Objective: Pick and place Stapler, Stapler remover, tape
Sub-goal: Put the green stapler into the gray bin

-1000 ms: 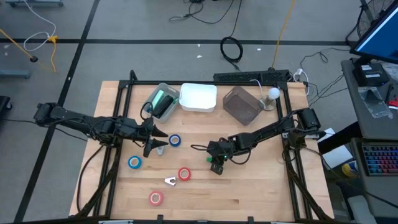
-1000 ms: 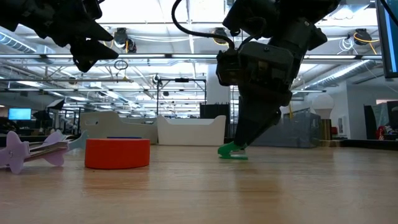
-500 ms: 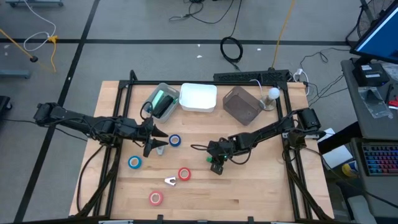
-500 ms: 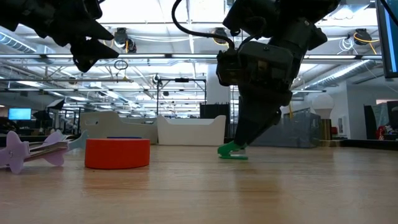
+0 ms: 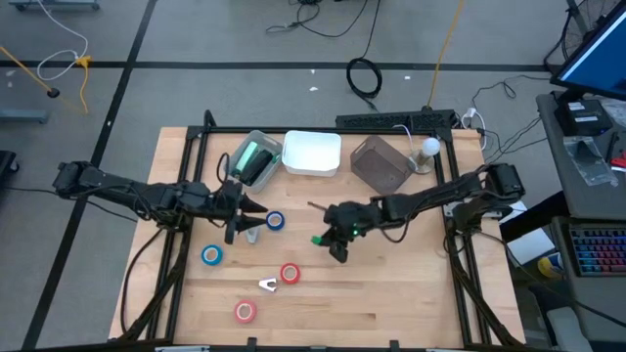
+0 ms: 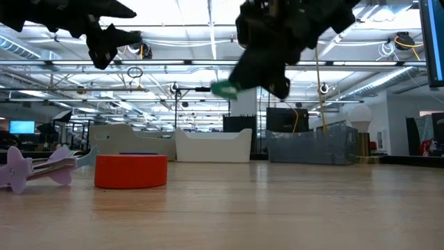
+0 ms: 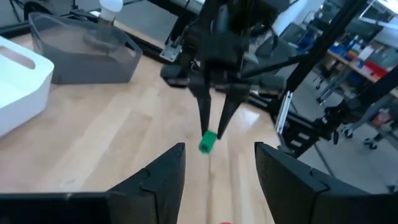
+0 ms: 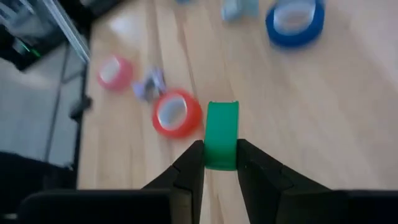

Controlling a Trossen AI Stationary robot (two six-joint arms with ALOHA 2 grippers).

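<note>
Bright, even light falls from ceiling strips [image 6: 208,28] seen in the low view. Shadows on the table [image 5: 391,293] are faint. The right gripper [image 6: 267,55] is motion-blurred; the right wrist view is soft throughout.

Green piece [image 8: 222,143]; red tape [image 8: 177,113]; blue tape [image 8: 295,17].

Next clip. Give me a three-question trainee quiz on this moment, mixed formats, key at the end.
1. True or false: the right gripper is shut on the small green piece.
2. Multiple choice: in the low view, the green piece is (a) lying on the table, (b) lifted off the table, (c) inside the white bin.
3. Fill in: the left gripper is ____.

Key: 1 true; 2 b; 3 open.
</note>
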